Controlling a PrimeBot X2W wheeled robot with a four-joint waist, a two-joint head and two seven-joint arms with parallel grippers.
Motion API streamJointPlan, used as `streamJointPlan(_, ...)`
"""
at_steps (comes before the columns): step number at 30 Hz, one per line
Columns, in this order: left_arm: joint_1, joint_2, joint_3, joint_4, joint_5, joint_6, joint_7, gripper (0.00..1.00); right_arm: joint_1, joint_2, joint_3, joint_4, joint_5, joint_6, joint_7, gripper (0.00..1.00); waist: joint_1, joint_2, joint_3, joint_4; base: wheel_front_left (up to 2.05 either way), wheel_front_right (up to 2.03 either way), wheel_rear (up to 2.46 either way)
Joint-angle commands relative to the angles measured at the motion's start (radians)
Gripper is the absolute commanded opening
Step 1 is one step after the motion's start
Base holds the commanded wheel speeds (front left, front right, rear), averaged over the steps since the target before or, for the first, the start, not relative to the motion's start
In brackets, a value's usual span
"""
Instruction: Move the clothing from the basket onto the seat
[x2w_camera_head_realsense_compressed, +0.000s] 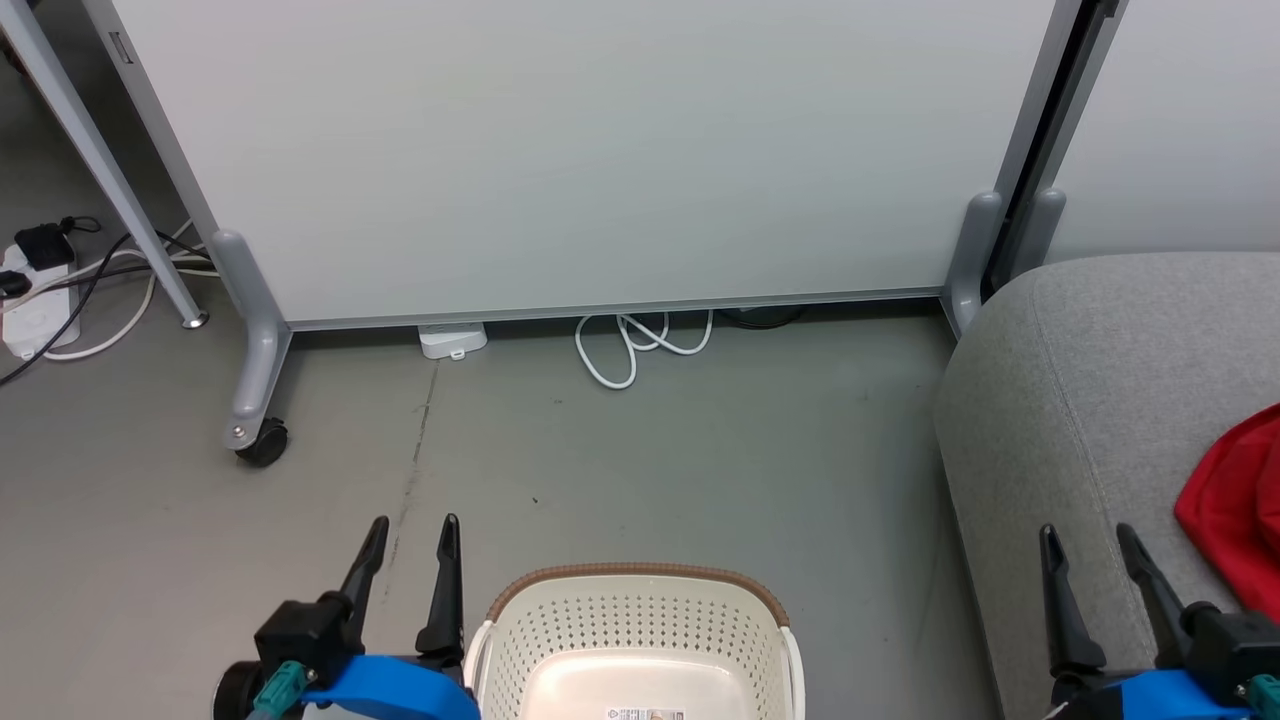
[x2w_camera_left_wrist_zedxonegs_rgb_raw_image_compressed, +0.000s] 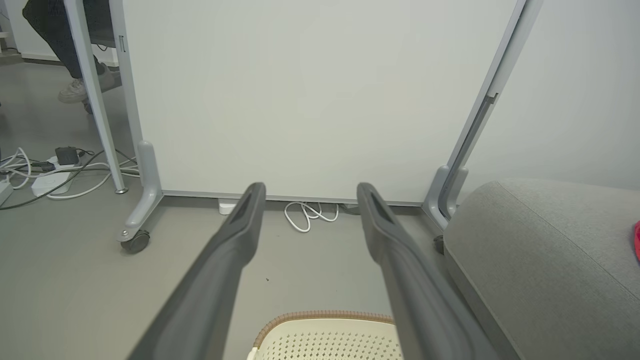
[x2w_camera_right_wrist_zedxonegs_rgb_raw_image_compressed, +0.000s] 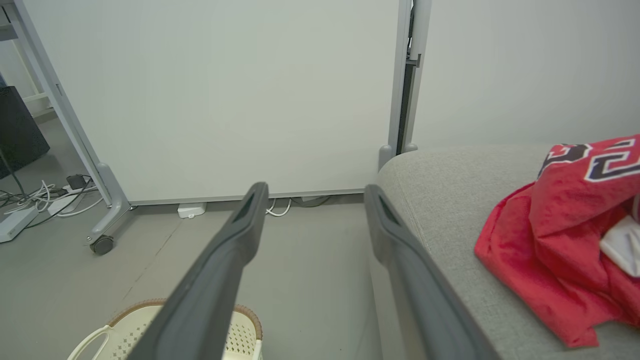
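While your left gripper and right gripper gape empty, the clothing lies bunched, no clear long axis, on the seat at 3 o'clock; its lettering and the sticker in the basket are unreadable.

- left gripper, left of basket: two long dark fingers tapering to narrow tips
- black blocky housing at finger base
- teal connector plug, bright blue wrist shell, black round cap
- right gripper, right of basket: same build, teal plug, blue shell
- wrist views: fingers matte dark grey, long recessed slot near each tip
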Motion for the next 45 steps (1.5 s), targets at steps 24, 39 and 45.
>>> streamJointPlan(24, 0.02, 0.003, 0.047, -0.001, -0.314, -0.001, 0.086, 0.0, -0.037, 0.005, 0.007, 0.057, 0.341, 0.0, 0.074, 0.0, 0.0, 0.0, 0.003, -0.013, 0.0, 0.0, 0.0)
streamJointPlan(39, 0.004, 0.005, 0.086, -0.035, -0.536, -0.002, 0.145, 0.0, -0.065, 0.003, 0.012, 0.059, 0.586, 0.0, 0.122, 0.0, 0.0, 0.0, 0.006, -0.024, 0.0, 0.0, 0.0)
streamJointPlan(45, 0.0, 0.005, 0.101, -0.048, -0.614, -0.003, 0.166, 0.0, -0.074, 0.003, 0.013, 0.06, 0.673, 0.0, 0.139, 0.0, 0.0, 0.0, 0.007, -0.028, 0.0, 0.0, 0.0)
